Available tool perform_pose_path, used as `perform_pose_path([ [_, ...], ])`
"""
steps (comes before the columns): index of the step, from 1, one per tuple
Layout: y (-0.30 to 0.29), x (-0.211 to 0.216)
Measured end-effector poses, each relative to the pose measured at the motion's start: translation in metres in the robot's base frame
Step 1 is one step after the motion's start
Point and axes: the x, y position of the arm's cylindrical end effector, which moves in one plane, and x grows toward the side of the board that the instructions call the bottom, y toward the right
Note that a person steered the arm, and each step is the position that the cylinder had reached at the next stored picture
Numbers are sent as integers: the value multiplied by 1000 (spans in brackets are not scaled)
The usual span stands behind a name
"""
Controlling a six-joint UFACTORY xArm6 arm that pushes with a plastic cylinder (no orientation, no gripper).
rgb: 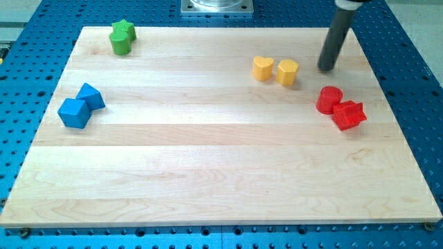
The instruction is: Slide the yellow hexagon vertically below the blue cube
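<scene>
The yellow hexagon sits on the wooden board at the view's upper right, just apart from a yellow heart on its left. The blue cube lies at the view's far left, touching another blue block just above and to its right. My tip rests on the board a little to the right of the yellow hexagon, apart from it, and above the red blocks.
A red cylinder and a red star-shaped block touch each other at the view's right. A green star-shaped block stands at the top left. The wooden board lies on a blue perforated table.
</scene>
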Motion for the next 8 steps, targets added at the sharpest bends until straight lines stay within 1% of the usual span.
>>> perform_pose_path([
  [2, -190, 38],
  [3, -145, 57],
  [4, -138, 40],
  [5, -96, 13],
  [6, -56, 26],
  [7, -86, 69],
  [8, -170, 97],
])
